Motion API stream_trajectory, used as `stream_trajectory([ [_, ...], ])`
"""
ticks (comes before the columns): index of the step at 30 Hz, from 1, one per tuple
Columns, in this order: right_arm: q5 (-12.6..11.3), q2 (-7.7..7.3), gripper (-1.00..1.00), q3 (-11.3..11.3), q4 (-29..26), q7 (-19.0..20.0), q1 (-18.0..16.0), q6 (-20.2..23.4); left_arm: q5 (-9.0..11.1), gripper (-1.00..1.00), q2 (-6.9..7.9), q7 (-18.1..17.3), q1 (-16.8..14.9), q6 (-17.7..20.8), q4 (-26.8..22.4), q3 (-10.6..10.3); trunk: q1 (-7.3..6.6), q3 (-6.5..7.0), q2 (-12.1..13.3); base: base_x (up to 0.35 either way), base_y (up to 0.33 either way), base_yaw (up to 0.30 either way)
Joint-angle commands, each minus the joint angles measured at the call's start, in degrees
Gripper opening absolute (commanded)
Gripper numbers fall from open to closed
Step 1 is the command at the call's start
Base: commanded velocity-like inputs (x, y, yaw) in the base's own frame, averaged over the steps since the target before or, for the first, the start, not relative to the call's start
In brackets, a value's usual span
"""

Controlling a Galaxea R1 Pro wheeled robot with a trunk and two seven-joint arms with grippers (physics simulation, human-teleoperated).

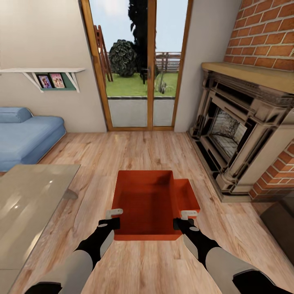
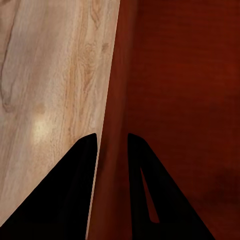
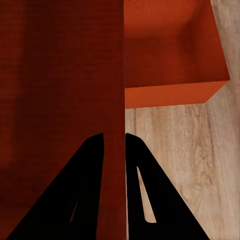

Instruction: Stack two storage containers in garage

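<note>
In the head view, two orange-red storage containers are seen in the living room, above the light wood-plank floor (image 1: 134,159). The larger-looking container (image 1: 145,204) is held between both arms, and the second container (image 1: 187,198) is seen just beside it on the right, lower and partly hidden behind its right wall. The left hand (image 1: 113,213) is placed on the left wall near the front corner, and the right hand (image 1: 188,214) on the right wall at the matching place. How the fingers are set cannot be judged from the head view, but it is shown in the wrist views. In the left wrist view, the thin wall of the held container (image 2: 117,100) passes between the two dark fingers (image 2: 75,190), which are closed on it, with the wood floor (image 2: 50,75) on one side and the red inside on the other. In the right wrist view, the wall (image 3: 123,75) is also gripped between nearly closed fingers (image 3: 82,190), and the second container (image 3: 170,45) is seen open from above, resting on the planks. Further away in the head view, a blue sofa (image 1: 24,134), a glass table (image 1: 28,200), wood-framed glass doors (image 1: 136,65) and a stone fireplace (image 1: 241,130) with brick are visible.
</note>
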Motion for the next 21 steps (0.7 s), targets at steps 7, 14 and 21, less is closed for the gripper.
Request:
stream_trajectory([
  [7,-0.4,-0.17,-1.0,-0.7,0.1,-0.4,-0.1,-0.3,-0.5,-1.0,1.87,0.5,0.0,0.4,-0.2,0.6,0.03,0.55,-0.1,0.0,0.0,0.0],
  [14,-0.4,-0.16,-1.0,-0.7,0.1,-0.4,-0.1,-0.3,-0.5,-1.0,1.86,0.5,0.0,0.4,-0.2,0.6,0.03,1.19,-0.1,0.0,0.0,0.0],
  [21,-0.4,-0.17,-1.0,-0.7,0.1,-0.5,-0.1,-0.3,-0.5,-1.0,1.88,0.5,0.0,0.4,-0.2,0.6,0.03,1.83,-0.1,0.0,0.0,0.0],
])
